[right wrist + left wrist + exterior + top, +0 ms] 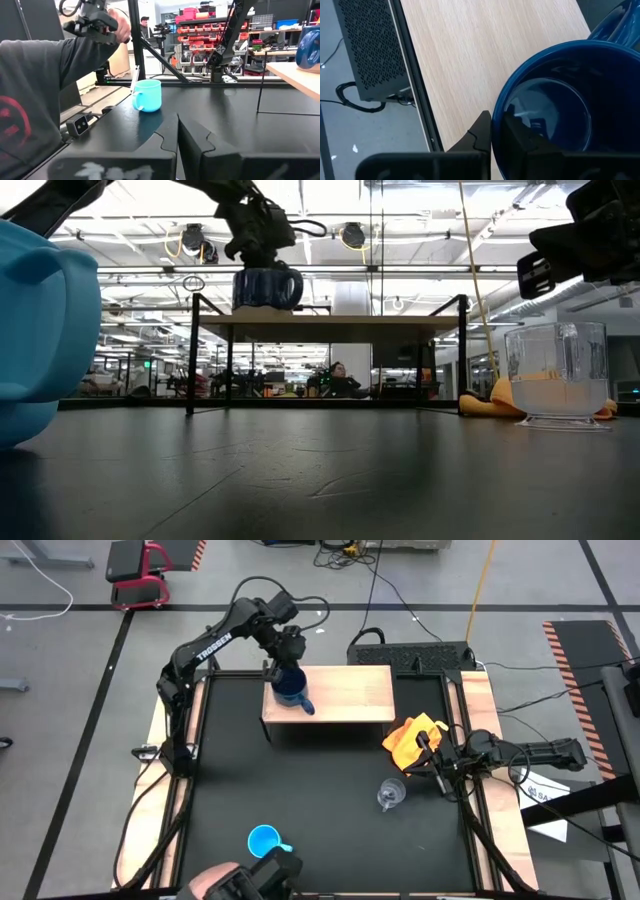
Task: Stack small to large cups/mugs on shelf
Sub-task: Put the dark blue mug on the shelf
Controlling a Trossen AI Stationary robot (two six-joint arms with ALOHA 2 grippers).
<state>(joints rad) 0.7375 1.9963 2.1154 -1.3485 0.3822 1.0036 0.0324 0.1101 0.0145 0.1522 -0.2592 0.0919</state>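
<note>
The dark navy mug (290, 689) is upright on the left part of the shelf's wooden top (350, 692), its handle (307, 707) toward the near right. My left gripper (283, 666) reaches down from the far left and is shut on its rim. The sky-blue mug (265, 838) stands on its base on the black table near the front edge. The clear glass cup (390, 794) stands right of centre. My right gripper (432, 762) waits shut and level at the table's right side, touching nothing. My left gripper pinches the navy mug's wall at the rim (496, 116), one finger inside (520, 137) and one outside (477, 135), on the side away from the handle (620, 20). The fingers slant down from above. The mug is upright; its base (267, 306) is at the shelf board, touching or not I cannot tell.
An orange cloth (413, 738) lies by the shelf's near right corner, close to my right gripper. A person's sleeve and hands (240, 883) are at the table's near edge by the sky-blue mug. The shelf's right half is bare wood.
</note>
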